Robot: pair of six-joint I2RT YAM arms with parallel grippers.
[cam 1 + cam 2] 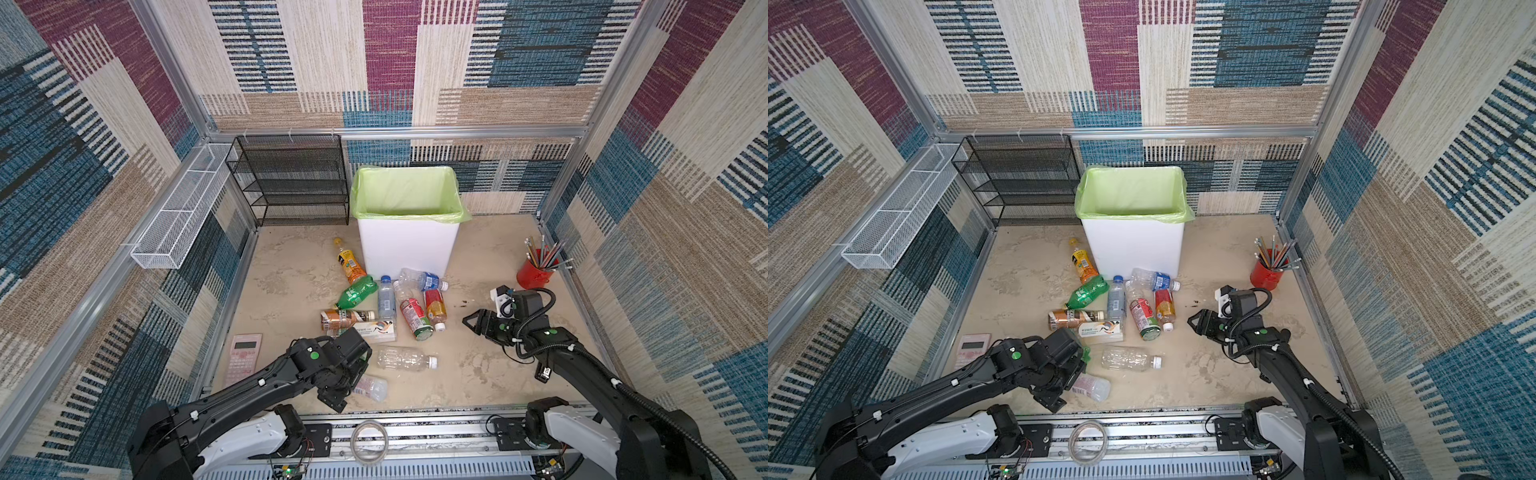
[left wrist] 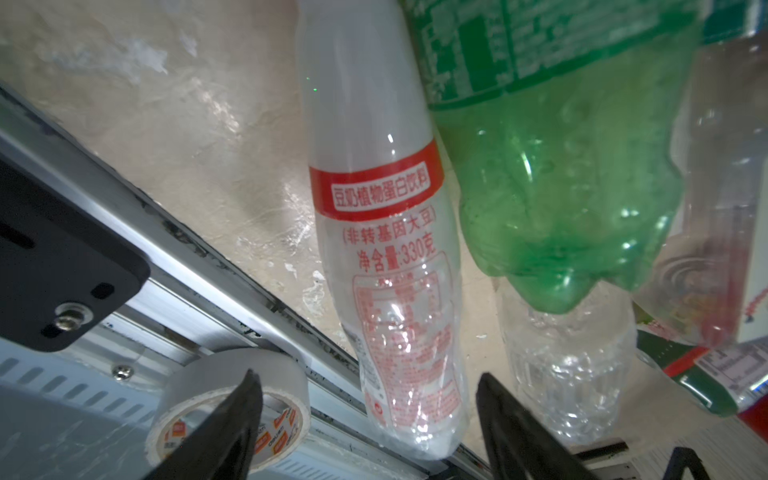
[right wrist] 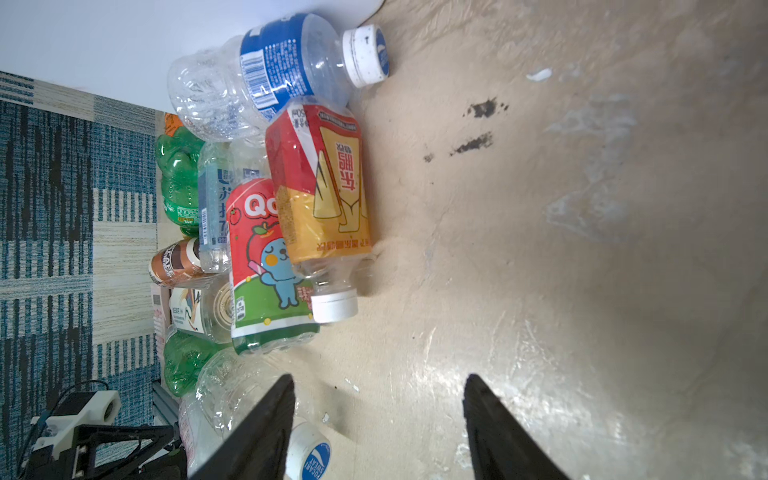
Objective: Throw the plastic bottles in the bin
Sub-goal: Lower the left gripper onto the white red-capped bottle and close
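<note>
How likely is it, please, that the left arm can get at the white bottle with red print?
Probably yes: the left gripper is open astride the base of the white bottle, nothing covers it, though a green bottle lies close alongside.

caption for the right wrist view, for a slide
Right gripper, fingers spread and empty, over the table beside a heap of plastic bottles lying on their sides.

A white bin [image 1: 405, 249] stands on the sandy table [image 1: 291, 266]. Many bottles [image 1: 386, 297] lie just in front of the bin, a red cup [image 1: 532, 276] to its right, a black rack [image 1: 291, 183] to its left.
</note>
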